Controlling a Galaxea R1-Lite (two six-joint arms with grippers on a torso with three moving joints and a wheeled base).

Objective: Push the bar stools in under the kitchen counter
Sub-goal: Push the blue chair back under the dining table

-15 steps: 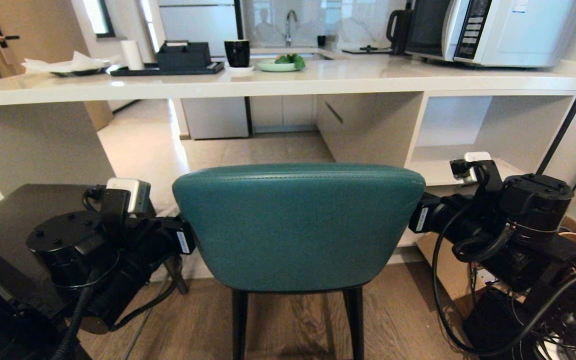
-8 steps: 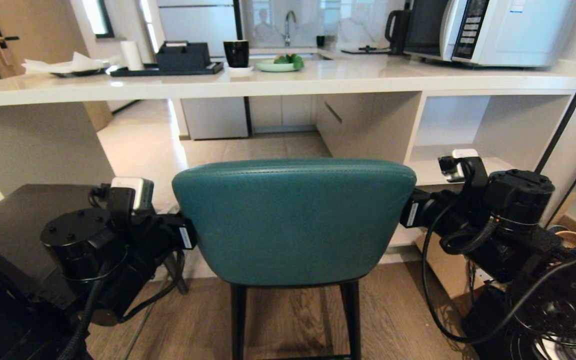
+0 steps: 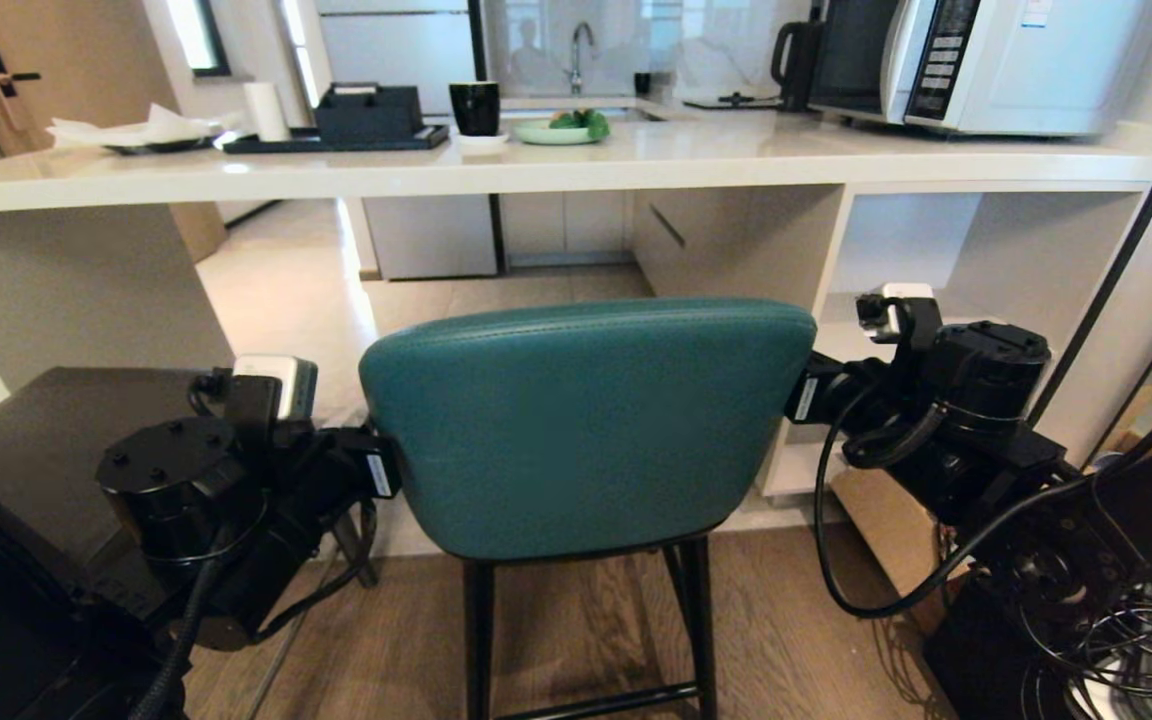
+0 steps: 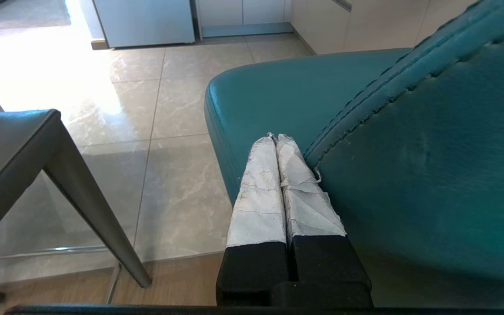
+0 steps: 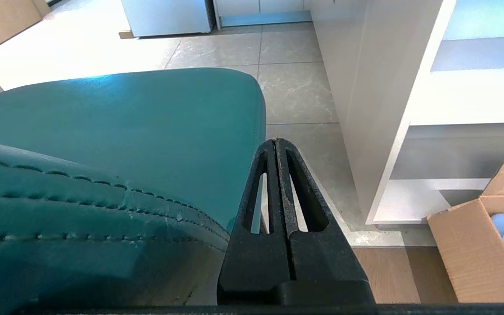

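Observation:
The teal bar stool stands in front of me, its curved back facing me and its seat toward the white kitchen counter. My left gripper is shut and empty. Its taped fingers lie along the left edge of the teal stool back. On the other side, my right gripper is shut and empty too, resting beside the right edge of the teal back. In the head view both sets of fingertips are hidden behind the backrest. The grey bar stool stands at the left, and its seat and leg show in the left wrist view.
White open shelves close off the counter's right end. A cardboard box holding a blue cup sits on the floor beside them. On the counter stand a microwave, a black mug and a green plate. Loose cables hang at the lower right.
The teal stool has slid away from me toward the counter, its right side going further, so it has turned slightly. Both arms have moved forward with it, the right one more.

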